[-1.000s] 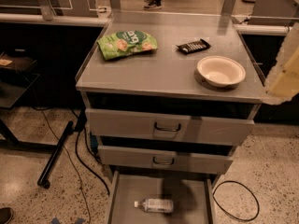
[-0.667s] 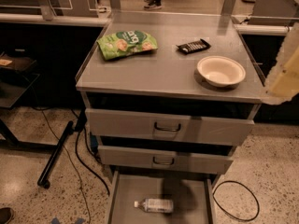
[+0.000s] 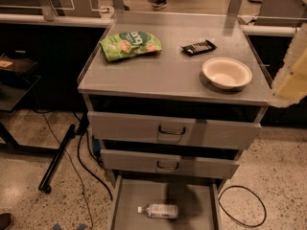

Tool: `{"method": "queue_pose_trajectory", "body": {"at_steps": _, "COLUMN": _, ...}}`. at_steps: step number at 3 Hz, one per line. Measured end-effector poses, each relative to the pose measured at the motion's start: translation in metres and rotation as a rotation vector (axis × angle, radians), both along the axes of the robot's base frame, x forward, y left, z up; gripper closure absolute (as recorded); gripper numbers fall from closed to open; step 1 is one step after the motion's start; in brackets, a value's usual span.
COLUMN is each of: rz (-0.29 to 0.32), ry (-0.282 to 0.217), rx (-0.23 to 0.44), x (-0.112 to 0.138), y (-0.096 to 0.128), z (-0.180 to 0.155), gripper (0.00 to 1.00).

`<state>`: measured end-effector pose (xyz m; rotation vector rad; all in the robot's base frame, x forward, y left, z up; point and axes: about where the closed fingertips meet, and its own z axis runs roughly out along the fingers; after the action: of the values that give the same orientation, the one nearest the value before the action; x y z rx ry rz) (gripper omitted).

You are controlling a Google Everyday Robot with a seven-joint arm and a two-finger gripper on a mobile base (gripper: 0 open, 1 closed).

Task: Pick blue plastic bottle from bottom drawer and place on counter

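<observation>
Pale claw [image 3: 291, 75] at right edge beside counter [image 3: 168, 75], openness not discernible; blue plastic bottle [image 3: 158, 210] flat in bottom drawer [image 3: 129, 195].

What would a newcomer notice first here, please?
The open bottom drawer, lowest in view, draws the eye, with the bottle lying on its side inside. On the counter above sit a green snack bag at back left, a dark packet to its right, and a white bowl at right. The gripper hangs at the picture's right edge, higher than the counter.

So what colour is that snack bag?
The snack bag is green, in the camera view; the claw hangs at the right edge.
</observation>
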<state>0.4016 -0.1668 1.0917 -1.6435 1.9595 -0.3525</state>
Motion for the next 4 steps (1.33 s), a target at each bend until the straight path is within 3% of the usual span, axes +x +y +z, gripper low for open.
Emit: {"method": "queue_pose_trajectory", "body": {"at_steps": 4, "rz": 0.0, "ry": 0.0, "rx": 0.0, "x": 0.0, "y": 0.0, "z": 0.0, "gripper": 0.0}}
